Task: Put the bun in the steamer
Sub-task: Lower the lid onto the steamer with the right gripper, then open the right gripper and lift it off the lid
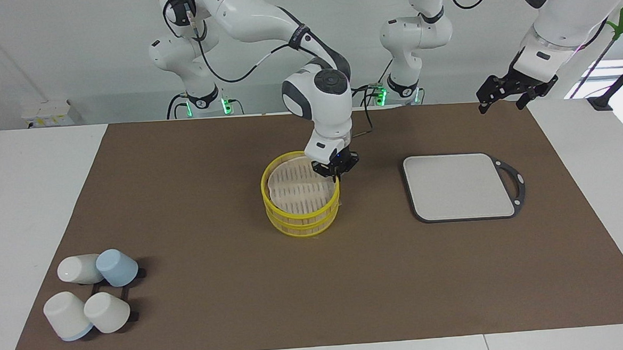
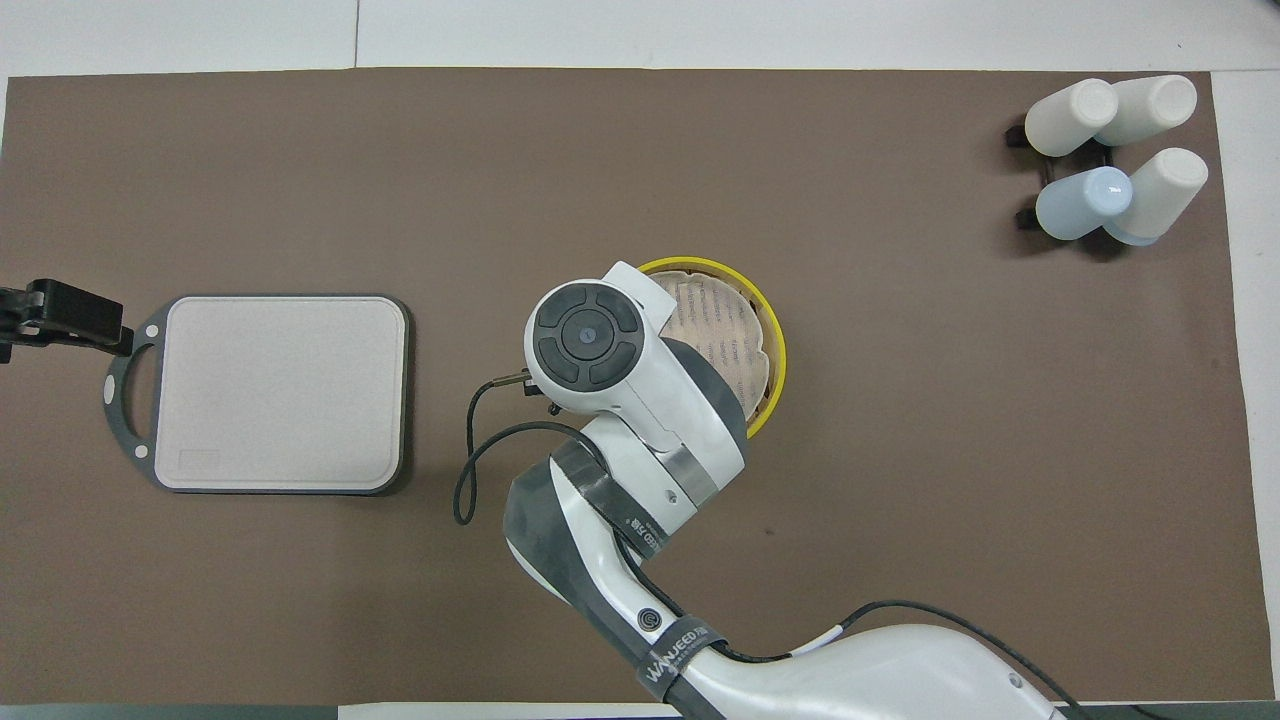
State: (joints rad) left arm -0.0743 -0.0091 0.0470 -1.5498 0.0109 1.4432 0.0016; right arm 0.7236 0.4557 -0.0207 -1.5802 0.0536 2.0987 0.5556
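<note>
Here the right claw hangs over the steamer rim.

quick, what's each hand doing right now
left hand: open, empty, up over the table's edge.
right hand: at the steamer rim; cannot be told.

Steamer: bright yellow rims, pale slatted floor (whitish liner inside); board beside it grey, black-rimmed; mat brown; cups white and pale blue
</note>
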